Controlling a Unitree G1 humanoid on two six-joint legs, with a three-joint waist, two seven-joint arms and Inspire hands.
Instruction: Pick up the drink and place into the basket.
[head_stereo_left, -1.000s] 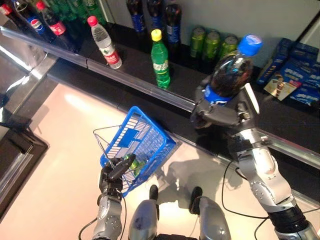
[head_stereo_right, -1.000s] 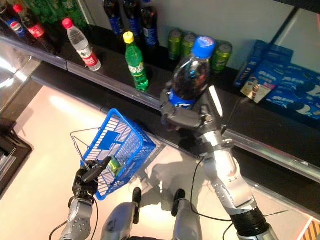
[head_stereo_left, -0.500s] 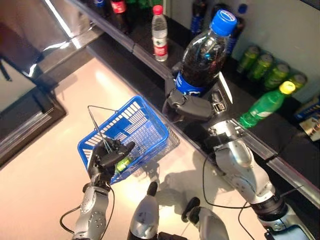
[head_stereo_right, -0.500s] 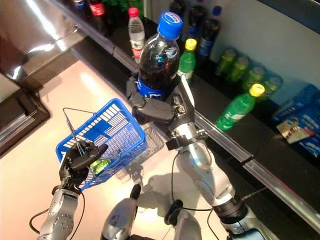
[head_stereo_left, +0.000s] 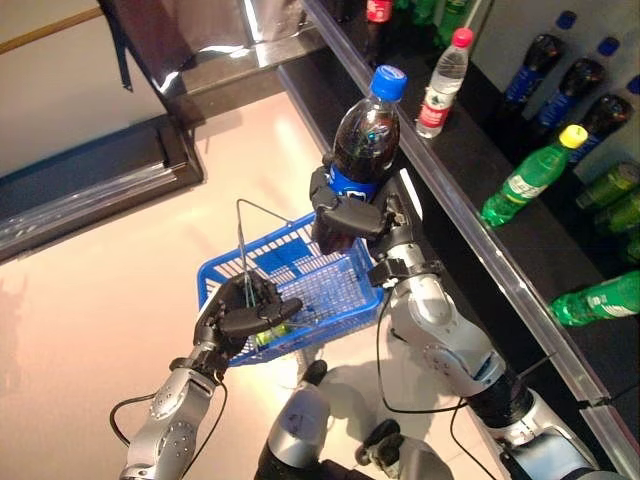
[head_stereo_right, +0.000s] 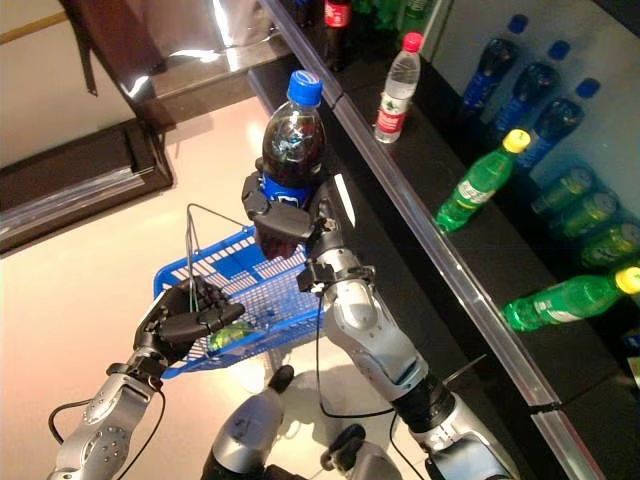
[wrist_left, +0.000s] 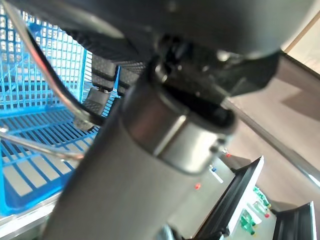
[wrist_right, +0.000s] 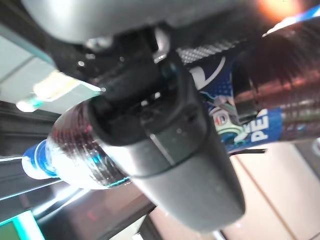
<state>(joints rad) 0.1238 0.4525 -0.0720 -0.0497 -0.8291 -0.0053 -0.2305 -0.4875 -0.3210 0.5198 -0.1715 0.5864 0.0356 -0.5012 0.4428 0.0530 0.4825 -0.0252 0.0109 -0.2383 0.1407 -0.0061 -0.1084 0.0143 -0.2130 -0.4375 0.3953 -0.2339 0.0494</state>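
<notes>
My right hand is shut on a dark cola bottle with a blue cap and blue label, and holds it upright above the far rim of the blue basket. The bottle also shows in the right wrist view, past the hand. My left hand is shut on the basket's thin wire handles and holds the basket up in front of me. A green drink lies inside the basket. The basket's blue mesh shows in the left wrist view.
A black shelf with a metal rail runs along the right. On it stand a clear water bottle with a red cap, dark bottles with blue caps, green bottles with yellow caps and green cans. A dark shelf stands at the left.
The camera has swung left. My right hand has brought the cola bottle from over the shelf edge to above the basket. My left hand still holds the basket up.
</notes>
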